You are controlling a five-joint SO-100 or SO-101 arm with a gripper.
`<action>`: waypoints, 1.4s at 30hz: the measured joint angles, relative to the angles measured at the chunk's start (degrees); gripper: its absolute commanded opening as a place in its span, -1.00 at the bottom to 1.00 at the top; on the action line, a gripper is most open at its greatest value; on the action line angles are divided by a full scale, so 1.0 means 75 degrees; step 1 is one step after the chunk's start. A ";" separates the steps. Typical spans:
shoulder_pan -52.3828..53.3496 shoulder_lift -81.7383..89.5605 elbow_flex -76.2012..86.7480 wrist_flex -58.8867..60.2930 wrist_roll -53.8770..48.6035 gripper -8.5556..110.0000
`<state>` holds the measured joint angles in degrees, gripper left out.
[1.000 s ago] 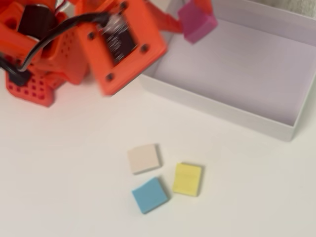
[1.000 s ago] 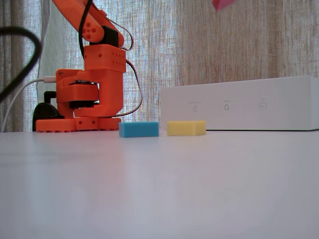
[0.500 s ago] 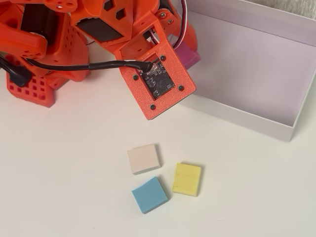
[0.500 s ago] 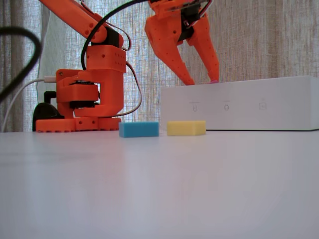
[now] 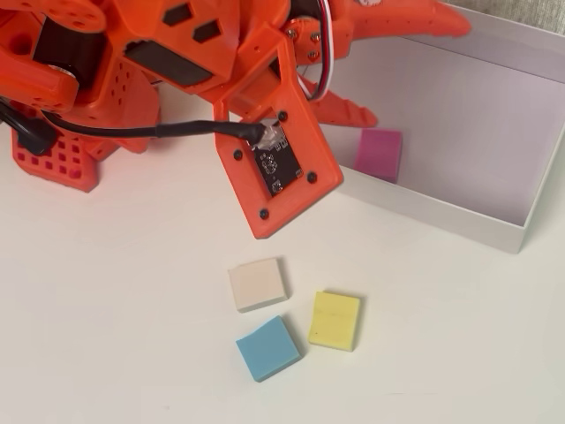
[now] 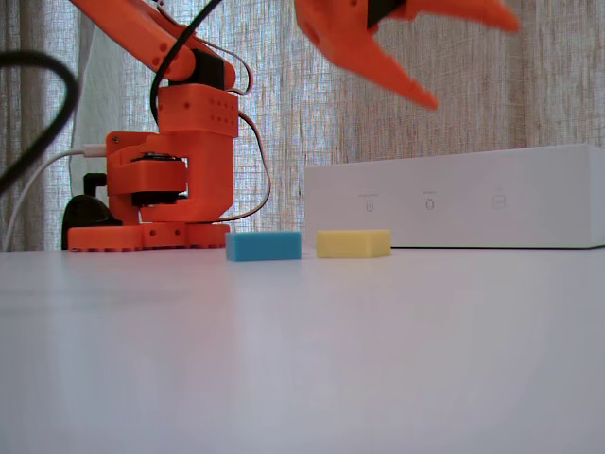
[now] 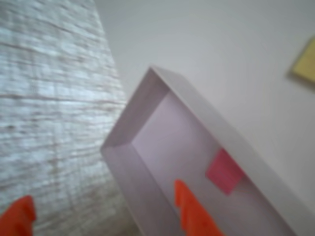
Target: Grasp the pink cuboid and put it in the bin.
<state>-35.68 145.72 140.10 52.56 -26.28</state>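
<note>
My claw (image 6: 468, 57) hangs in the upper middle of the fixed view with its two orange fingers spread wide and nothing between them, above the bin (image 6: 454, 197). In the wrist view the fingertips (image 7: 189, 209) poke up from the bottom edge, well apart, with the bin's (image 7: 142, 101) inner corner between them.

The pink cuboid (image 5: 379, 155) lies flat on the bin's floor in the upper right of the overhead view, just inside the near wall (image 5: 441, 215) and clear of my fingers. The wrist view shows the same pink cuboid (image 7: 225, 171), blurred, beside the long wall.

Outside the bin, in the lower middle of the overhead view, three blocks sit close together on the white table (image 5: 115, 336): a cream block (image 5: 257, 283), a yellow block (image 5: 335, 320) and a blue block (image 5: 268, 347). My orange base (image 5: 62, 106) fills the upper left.
</note>
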 measured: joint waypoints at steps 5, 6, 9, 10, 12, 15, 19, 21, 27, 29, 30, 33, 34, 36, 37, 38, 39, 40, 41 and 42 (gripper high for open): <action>0.1746 0.1090 0.0012 -0.2227 0.0457 -0.29; 0.2051 0.1348 0.0070 -0.2402 0.0539 -0.29; 0.2895 0.2168 0.0422 -0.2273 0.1148 -0.29; 0.3152 0.2484 0.0703 -0.2133 0.1312 -0.29; 0.3621 0.3164 0.1266 -0.1687 0.1441 -0.29; 0.4055 0.4078 0.2027 -0.0633 0.1500 -0.29; 0.4641 0.4910 0.2812 0.0914 0.1500 -0.29; 0.4711 0.5297 0.3211 0.1465 0.1500 -0.29; 0.4934 0.5824 0.3797 0.2742 0.1500 -0.43; 0.4898 0.5754 0.3832 0.3012 0.1500 -0.56; 0.4934 0.5789 0.3844 0.3070 0.1500 -0.60; 0.4992 0.5883 0.3855 0.3129 0.1500 -0.77; 0.4992 0.5883 0.3855 0.3129 0.1500 -0.90; 0.4980 0.5883 0.3855 0.3129 0.1500 -1.00; 0.4980 0.5883 0.3855 0.3129 0.1500 -1.00; 0.4980 0.5883 0.3855 0.3129 0.1500 -1.00; 0.4980 0.5883 0.3855 0.3129 0.1512 -1.00; 0.4969 0.5883 0.3855 0.3129 0.1523 -1.00; 0.4969 0.5883 0.3855 0.3129 0.1547 -1.00; 0.4969 0.5883 0.3855 0.3129 0.1547 -0.98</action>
<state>1.58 189.84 169.01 76.03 -14.68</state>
